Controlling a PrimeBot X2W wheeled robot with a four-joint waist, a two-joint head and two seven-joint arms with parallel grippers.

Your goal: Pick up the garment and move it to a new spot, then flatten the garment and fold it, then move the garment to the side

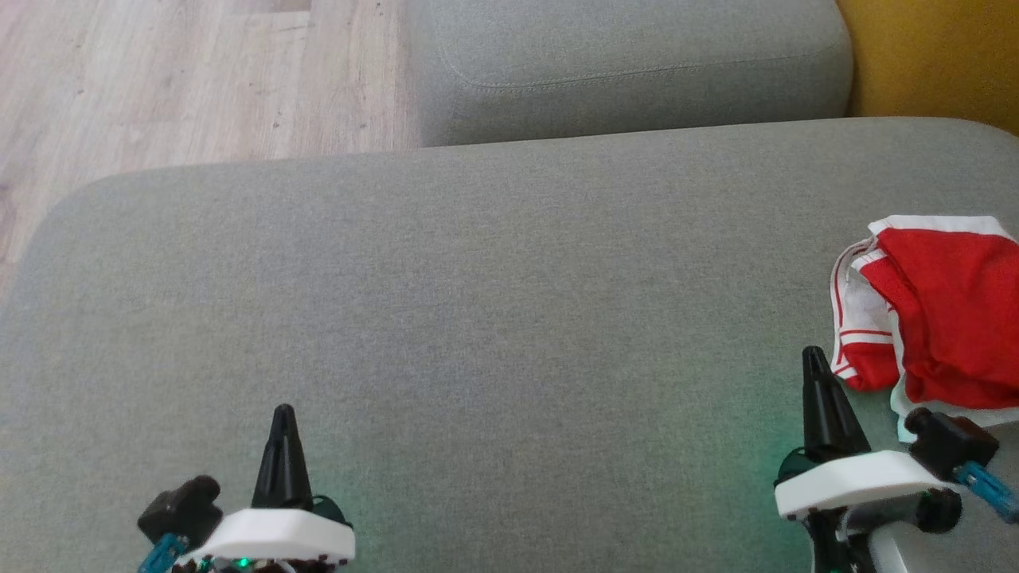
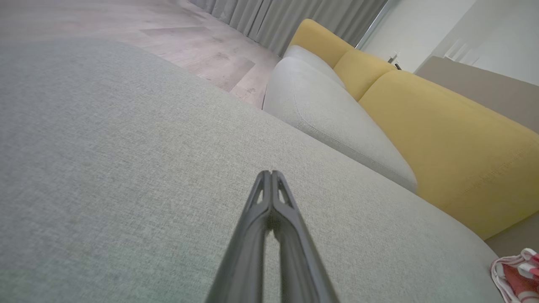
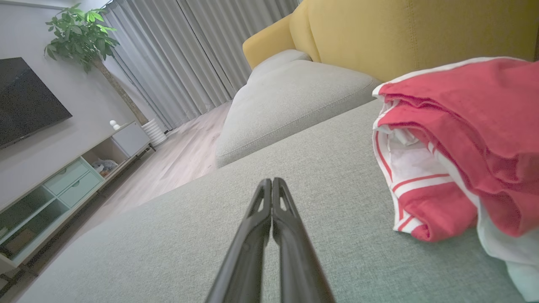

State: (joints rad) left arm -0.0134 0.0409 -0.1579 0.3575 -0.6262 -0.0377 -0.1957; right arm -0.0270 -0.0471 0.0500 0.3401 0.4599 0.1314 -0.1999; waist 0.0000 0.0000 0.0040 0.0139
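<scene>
**Child:** What are your hands doing?

**Robot:** My left gripper (image 1: 283,414) is down close to me. Its two fingers are pressed tight together, with nothing between them. My right gripper (image 1: 814,356) is the same, pinched closed and holding nothing. Both hang low over the grey seat (image 1: 478,334).

**Child:** Why closed?

**Robot:** I think it's because closed fingers are thin and can't snag the cloth.

**Child:** Where is the garment?

**Robot:** The red and white garment (image 1: 939,318) lies at the right edge of the seat, just beside my right gripper and a bit further out. It is a soft pile with layers on top of each other, not spread flat.

**Child:** Is the job done?

**Robot:** I can't tell. A pile at the side could be waiting to be picked up. Or it could be loosely folded and put aside.

**Child:** What's past it?

**Robot:** Another grey cushion (image 1: 637,64), a yellow backrest (image 1: 939,56) and the wood floor (image 1: 159,79).
</scene>
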